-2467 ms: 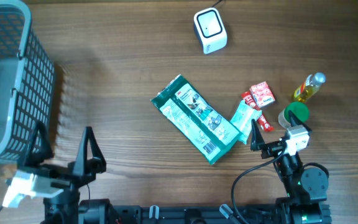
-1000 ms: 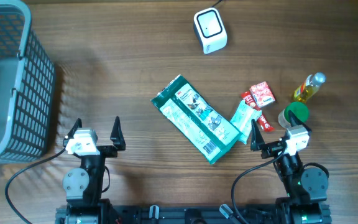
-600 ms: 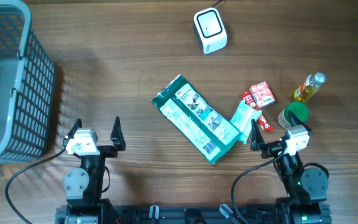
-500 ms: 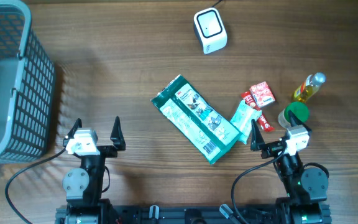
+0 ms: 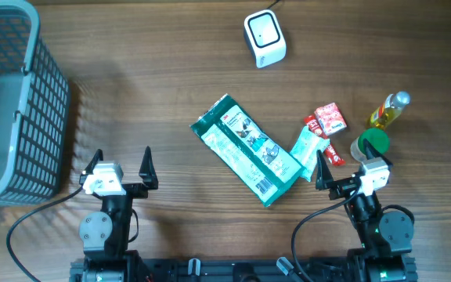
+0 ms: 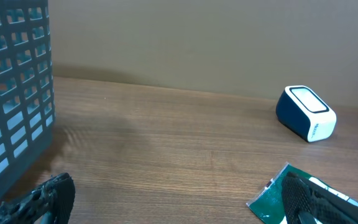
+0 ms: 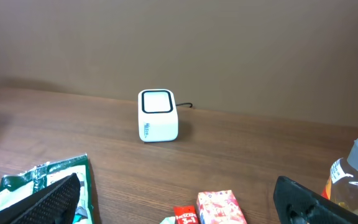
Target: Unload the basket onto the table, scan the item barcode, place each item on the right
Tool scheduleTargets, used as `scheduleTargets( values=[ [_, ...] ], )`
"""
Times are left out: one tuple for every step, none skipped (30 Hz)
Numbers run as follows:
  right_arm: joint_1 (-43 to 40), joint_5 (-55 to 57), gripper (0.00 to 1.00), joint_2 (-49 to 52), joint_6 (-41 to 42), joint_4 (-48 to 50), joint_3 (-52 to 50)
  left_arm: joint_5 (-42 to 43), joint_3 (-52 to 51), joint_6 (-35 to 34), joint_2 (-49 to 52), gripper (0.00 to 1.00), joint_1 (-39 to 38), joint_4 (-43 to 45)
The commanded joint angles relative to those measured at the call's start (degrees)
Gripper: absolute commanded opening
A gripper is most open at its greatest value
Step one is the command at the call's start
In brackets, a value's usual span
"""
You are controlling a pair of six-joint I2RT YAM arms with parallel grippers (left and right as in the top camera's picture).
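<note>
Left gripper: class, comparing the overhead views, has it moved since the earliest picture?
Yes. The left gripper has shifted right, away from the grey basket, and has turned to point straight up the table.

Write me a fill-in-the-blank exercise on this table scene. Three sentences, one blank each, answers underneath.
1. The long packet lying in the middle of the table is mostly ____ in colour.
2. The left gripper and the right gripper are both ____ and hold nothing.
3. The mesh basket stands on the ____ arm's side of the table.

Missing words: green; open; left
</note>
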Motion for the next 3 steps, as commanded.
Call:
scheduleTargets(
  values=[
    [-0.2, -0.9, 1.00, -0.5, -1.1, 0.3, 0.0, -0.6, -0.1, 1.3, -0.5, 1.00, -0.2, -0.5],
    [-0.2, -0.9, 1.00, -0.5, -1.1, 0.3, 0.0, -0.6, -0.1, 1.3, -0.5, 1.00, -0.2, -0.5],
    [-0.2, -0.9, 0.99, -0.5, -1.1, 0.3, 0.0, -0.6, -0.1, 1.3, -0.5, 1.00, -0.2, -0.5]
  ],
)
